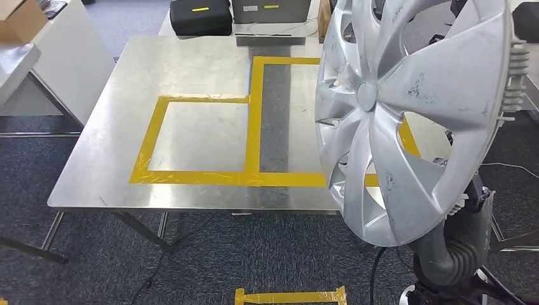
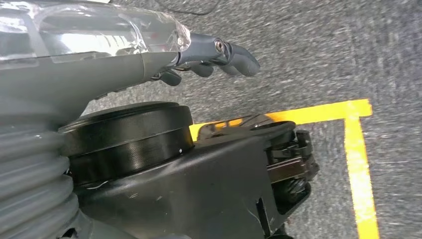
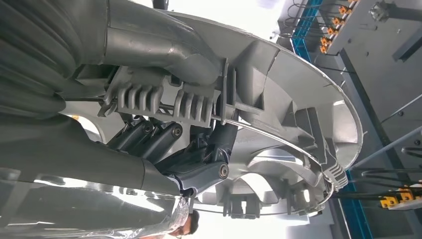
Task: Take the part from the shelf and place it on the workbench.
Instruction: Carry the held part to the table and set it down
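Note:
A large silver wheel cover [image 1: 413, 114] stands nearly upright at the right of the head view, in front of the steel workbench [image 1: 191, 82]. Its ribbed grey inner side [image 3: 278, 89] faces the right wrist camera. My right hand [image 3: 174, 144] grips its rim from behind, thumb over the edge and dark fingers hooked through an opening; my right forearm [image 1: 457, 248] rises under it. Beside my body hangs my left hand [image 2: 219, 57], fingers loosely extended above the carpet and holding nothing.
The workbench carries yellow tape rectangles [image 1: 254, 121]. Black and grey cases [image 1: 200, 16] sit at its far edge. A white table with a cardboard box [image 1: 19, 19] stands at the left. Yellow tape [image 1: 289, 296] marks the grey carpet in front.

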Available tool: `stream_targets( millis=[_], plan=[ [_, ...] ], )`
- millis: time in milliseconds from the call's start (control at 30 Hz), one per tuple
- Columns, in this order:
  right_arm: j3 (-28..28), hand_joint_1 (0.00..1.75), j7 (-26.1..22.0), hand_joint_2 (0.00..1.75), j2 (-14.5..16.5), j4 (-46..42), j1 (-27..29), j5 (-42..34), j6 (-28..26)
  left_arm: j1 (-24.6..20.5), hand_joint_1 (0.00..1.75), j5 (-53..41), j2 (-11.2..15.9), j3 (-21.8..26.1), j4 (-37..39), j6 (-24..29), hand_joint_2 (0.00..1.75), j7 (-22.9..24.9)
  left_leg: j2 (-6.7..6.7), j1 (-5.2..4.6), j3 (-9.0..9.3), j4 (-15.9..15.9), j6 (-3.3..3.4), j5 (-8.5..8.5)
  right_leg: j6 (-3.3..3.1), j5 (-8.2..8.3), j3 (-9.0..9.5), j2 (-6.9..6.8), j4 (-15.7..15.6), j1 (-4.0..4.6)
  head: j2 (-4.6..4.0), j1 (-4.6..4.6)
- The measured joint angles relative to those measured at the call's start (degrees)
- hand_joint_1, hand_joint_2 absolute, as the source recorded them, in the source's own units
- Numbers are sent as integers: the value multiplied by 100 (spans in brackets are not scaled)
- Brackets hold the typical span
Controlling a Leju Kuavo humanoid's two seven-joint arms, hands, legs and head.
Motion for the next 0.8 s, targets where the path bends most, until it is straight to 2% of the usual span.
stream_targets(
  millis=[33, 67, 100, 200, 267, 333, 400, 433, 467, 500, 533, 567, 633, 667, 733, 800],
  plan=[
    [0, 175, 0, 175, 0, 0, 0, 0, 0, 4, 0, -1, 3, 0, 1, 0, 175, 0, 4, 2, 93, -330, 12, 285, 24, -52, 60, 1, -1, -5, 0, -21],
    [0, 175, -1, 175, 0, 1, -4, 1, 1, 7, 0, -1, 7, 0, 1, 0, 175, 0, 9, -7, 161, -626, 26, 455, 53, -98, 115, 1, 4, -7, 0, -44],
    [0, 175, -3, 175, 0, 0, -7, 1, 1, 7, 0, -1, 10, 0, 1, 0, 175, -1, 13, -19, 211, -830, 62, 554, 89, -140, 140, 2, 14, -7, 0, -70],
    [-1, 175, -8, 175, -3, -2, -5, 1, 0, 17, 0, 2, 19, 0, 1, -2, 175, 2, 10, -36, 247, -971, 217, 530, 198, -222, 185, 3, 63, -5, 0, -93],
    [-1, 175, -8, 175, -5, -3, -4, 0, 0, 19, 0, 2, 21, 0, 1, -2, 175, 2, -2, -14, 330, -1001, 283, 516, 256, -317, 165, 2, 218, -14, 0, -67],
    [-2, 175, -11, 175, -7, -4, -14, 1, 1, 14, 0, 1, 20, 0, 0, -2, 175, 0, -5, 1, 410, -1017, 331, 475, 318, -569, -102, 1, 766, -31, 0, -6],
    [0, 175, -16, 175, -5, -2, -15, 1, 3, 18, 0, 1, 20, 0, 0, -2, 175, -1, -4, -1, 460, -1017, 351, 420, 358, -827, -544, 0, 1472, -42, 0, 54],
    [1, 175, -17, 175, -4, -1, -12, 1, 4, 20, 0, 1, 20, 0, 0, -2, 175, 0, -4, -2, 489, -1017, 350, 391, 361, -839, -699, 0, 1650, -43, 0, 78],
    [2, 175, -17, 175, -4, 1, -9, 0, 4, 21, 0, 1, 20, 0, 0, -2, 175, 0, -5, -3, 525, -1017, 345, 361, 353, -725, -760, 0, 1624, -43, 0, 98],
    [2, 175, -17, 175, -4, 1, -8, 0, 4, 21, 0, 1, 20, 0, 0, -2, 175, 0, -6, -3, 572, -1017, 338, 328, 333, -497, -718, 0, 1390, -40, 0, 122],
    [1, 175, -17, 175, -4, 0, -9, 0, 3, 20, 0, 1, 18, 0, 0, -2, 175, 0, -7, -2, 615, -1023, 327, 292, 298, -208, -613, -1, 1020, -34, 0, 143],
    [0, 175, -17, 175, -4, 0, -12, -2, 4, 18, 0, 1, 15, 0, 0, -2, 175, 1, -6, -3, 660, -1030, 310, 259, 259, -31, -506, -3, 692, -19, 0, 154],
    [-1, 175, -14, 175, -5, -1, -23, -19, 12, 13, 0, 2, 8, 0, 0, -2, 175, 5, 3, -5, 699, -1051, 253, 208, 166, 52, -374, -10, 250, 25, 0, 172],
    [1, 175, -11, 175, -4, -1, -26, -31, 18, 13, 0, 2, 7, -1, 0, -4, 175, 9, 12, -9, 723, -1040, 213, 209, 127, 3, -355, -10, 195, 42, 0, 175],
    [3, 175, -1, 175, -2, 4, -24, -49, 27, 10, 0, 3, 10, -2, 0, -6, 175, 15, 26, -12, 766, -997, 137, 208, 59, 88, -252, 2, 79, 36, 0, 174],
    [5, 175, 8, 175, 1, 10, -36, -51, 32, -7, 0, 3, 17, -2, 0, -7, 175, 13, 20, -9, 687, -752, 89, 72, 7, 102, -126, -6, 1, 15, 0, 134]
  ],
)
